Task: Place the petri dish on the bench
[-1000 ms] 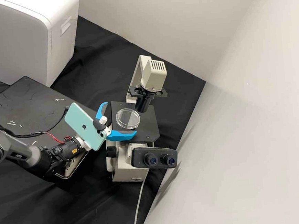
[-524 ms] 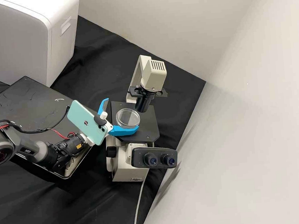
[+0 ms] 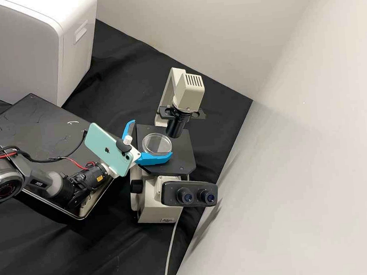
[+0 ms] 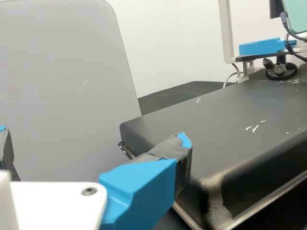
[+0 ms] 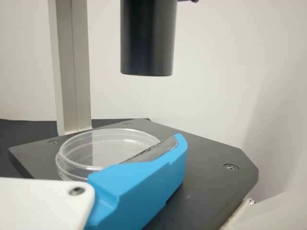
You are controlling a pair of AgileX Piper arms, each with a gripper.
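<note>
From above, the dish (image 3: pixel 156 144) sat on the microscope's stage (image 3: pixel 181 155), under the lens tube (image 3: pixel 175 125). The right gripper (image 3: pixel 150 140) was spread open, one finger on each side of the dish. At the left wrist, the left gripper (image 4: pixel 93 136) gaped wide around nothing, just beside a black slab (image 4: pixel 230 129) and before a white box (image 4: pixel 62 72). At the right wrist, one finger (image 5: pixel 144 177) lay close along the dish's rim; whether they touched could not be told.

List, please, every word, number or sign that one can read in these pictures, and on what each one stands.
No text can be read.
Mint-green phone, back: a small dark logo, no letters.
Arm link: white print, too small to read.
Yellow label behind the phone: blurred.
Microscope base: dark print, too small to read.
</note>
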